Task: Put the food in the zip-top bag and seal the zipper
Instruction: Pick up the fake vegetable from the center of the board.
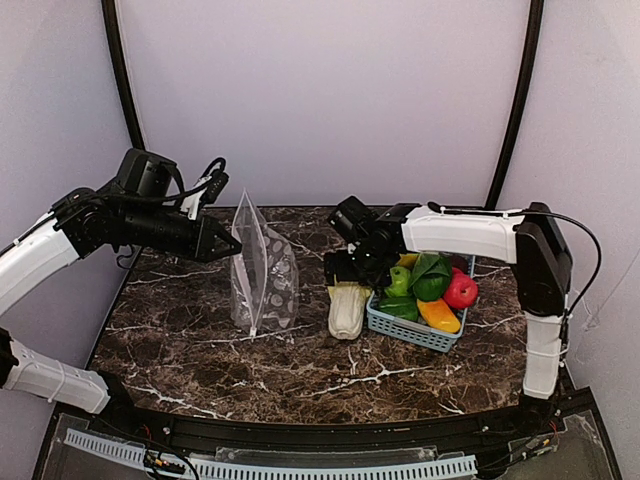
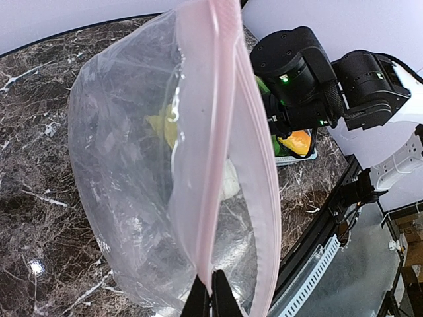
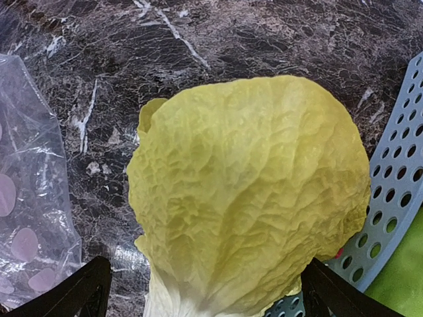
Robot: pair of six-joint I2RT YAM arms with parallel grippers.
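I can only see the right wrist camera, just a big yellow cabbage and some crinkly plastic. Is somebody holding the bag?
Observer: Yes. The left gripper, jaws shut, pinches the zip-top bag, so it stands upright on the table.
Kid: Is it open?
Observer: Left wrist view: the pink zipper strips are parted.
Kid: What's in the basket?
Observer: A red fruit, an orange-yellow pepper and leafy greens.
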